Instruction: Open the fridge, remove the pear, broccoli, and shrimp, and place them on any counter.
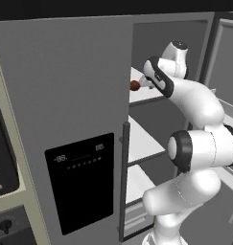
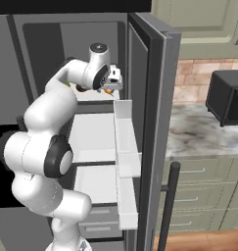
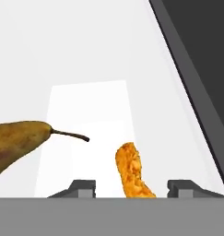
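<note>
The fridge point(image 1: 65, 86) has its left door with the black dispenser panel closed and its right door point(image 2: 150, 98) swung open. My arm reaches onto the upper shelf point(image 1: 142, 98). The reddish-brown pear point(image 1: 134, 85) lies there, just left of my gripper point(image 1: 146, 84). In the hand view the pear point(image 3: 16, 140) is at the left with its stem pointing right. The orange shrimp point(image 3: 132, 173) lies on the white shelf between my two fingertips point(image 3: 85, 186), which stand wide apart, so the gripper point(image 3: 132, 186) is open. The shrimp point(image 2: 107, 90) also peeks out under the hand. The broccoli is hidden.
The open door carries white bins point(image 2: 125, 147) close to my arm's right. The marbled counter point(image 2: 199, 132) lies right of the fridge with a black appliance point(image 2: 228, 95) on it. A black wall oven point(image 1: 0, 158) stands left of the fridge. Lower shelves point(image 1: 144, 143) sit below.
</note>
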